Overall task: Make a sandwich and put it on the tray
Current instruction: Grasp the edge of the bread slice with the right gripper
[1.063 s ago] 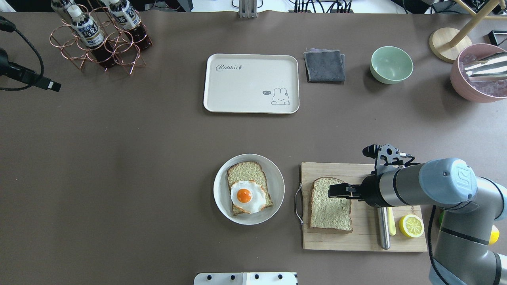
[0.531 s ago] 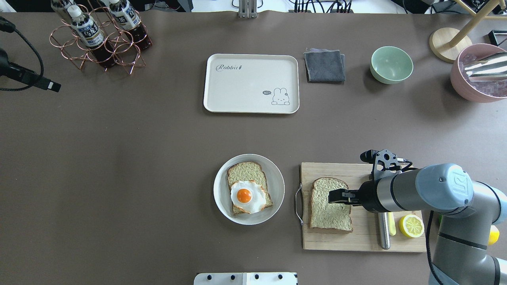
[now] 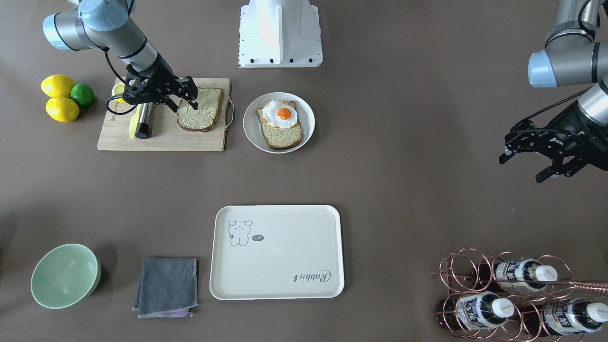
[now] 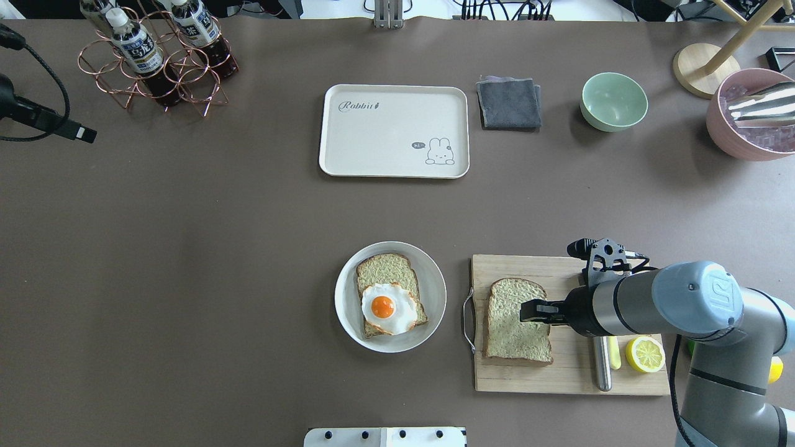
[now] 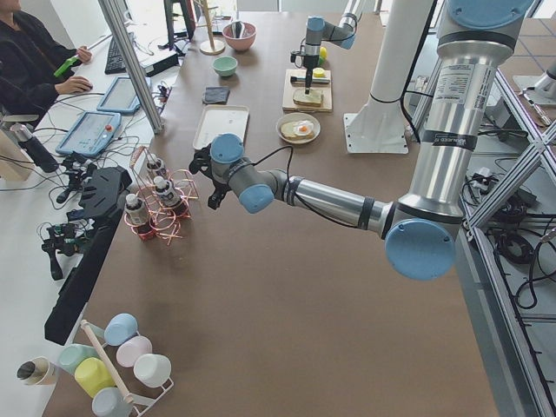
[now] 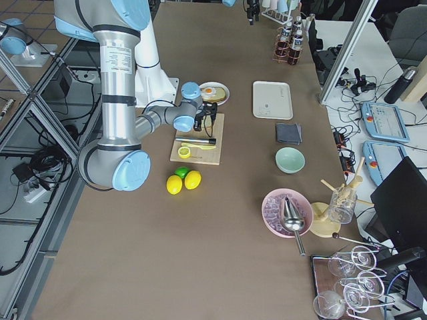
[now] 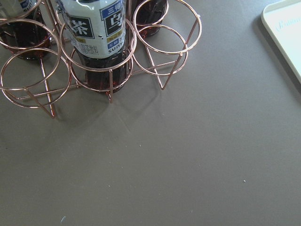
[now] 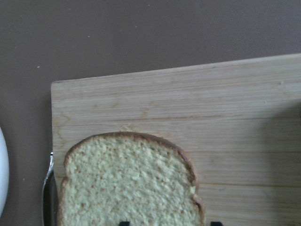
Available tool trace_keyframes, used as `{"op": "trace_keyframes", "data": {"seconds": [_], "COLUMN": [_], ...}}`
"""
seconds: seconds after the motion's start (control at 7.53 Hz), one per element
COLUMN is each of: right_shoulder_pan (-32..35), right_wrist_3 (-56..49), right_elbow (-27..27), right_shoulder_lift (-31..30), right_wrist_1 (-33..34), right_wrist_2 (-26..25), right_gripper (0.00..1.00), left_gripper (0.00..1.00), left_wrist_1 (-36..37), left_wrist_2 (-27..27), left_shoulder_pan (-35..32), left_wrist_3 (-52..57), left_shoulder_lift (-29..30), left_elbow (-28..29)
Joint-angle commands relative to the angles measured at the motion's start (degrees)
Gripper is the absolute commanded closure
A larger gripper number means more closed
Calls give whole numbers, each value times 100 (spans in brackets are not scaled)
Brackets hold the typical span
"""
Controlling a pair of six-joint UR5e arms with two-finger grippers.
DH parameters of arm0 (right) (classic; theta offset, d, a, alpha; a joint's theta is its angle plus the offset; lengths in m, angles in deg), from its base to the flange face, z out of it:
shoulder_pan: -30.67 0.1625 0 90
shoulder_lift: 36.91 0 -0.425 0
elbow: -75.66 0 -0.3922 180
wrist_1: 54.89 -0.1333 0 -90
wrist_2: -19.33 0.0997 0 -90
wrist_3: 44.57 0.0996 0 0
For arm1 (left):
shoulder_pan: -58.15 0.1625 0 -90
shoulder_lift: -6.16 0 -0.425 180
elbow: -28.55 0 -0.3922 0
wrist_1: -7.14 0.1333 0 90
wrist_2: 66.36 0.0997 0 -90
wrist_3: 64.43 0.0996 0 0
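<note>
A white plate (image 4: 436, 297) holds one bread slice with a fried egg (image 4: 384, 306) on top. The second bread slice (image 4: 510, 332) lies flat on the wooden cutting board (image 4: 571, 372) to the plate's right. My right gripper (image 4: 526, 310) hangs open low over that slice's right edge; in the right wrist view its fingertips straddle the slice (image 8: 127, 183). The cream tray (image 4: 394, 131) sits bare at the table's far middle. My left gripper (image 3: 522, 167) hovers open, holding nothing, near the bottle rack (image 3: 513, 289).
A steel muddler, a yellow knife and a lemon half (image 4: 645, 354) lie on the board beside my right arm. Two lemons and a lime (image 3: 80, 93) sit past the board. A grey cloth (image 4: 509, 102), green bowl (image 4: 613, 101) and pink bowl (image 4: 748, 115) line the far right.
My right gripper has sunk lower and shifted slightly toward the robot over the slice on the board. The left arm, plate and tray stay put.
</note>
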Motion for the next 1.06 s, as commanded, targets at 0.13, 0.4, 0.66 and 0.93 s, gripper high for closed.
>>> {"op": "trace_keyframes", "data": {"seconds": [0.13, 0.4, 0.66, 0.93], "right_shoulder_pan": [-7, 27, 246, 755], "right_wrist_3": [1, 1, 88, 212], "right_elbow": [17, 140, 307, 299], "right_shoulder_lift": [-9, 0, 0, 62], "right_wrist_1": [0, 0, -9, -410], "right_wrist_2": [-63, -38, 242, 909], "right_gripper": [100, 100, 100, 100], "left_gripper": [3, 3, 3, 3], "left_wrist_1": [5, 5, 22, 22], "left_wrist_2": [0, 0, 0, 0], "left_shoulder_pan": [0, 0, 0, 8], "left_wrist_3": [0, 9, 0, 9], "left_shoulder_lift": [29, 29, 81, 108], "left_elbow": [20, 29, 73, 100]}}
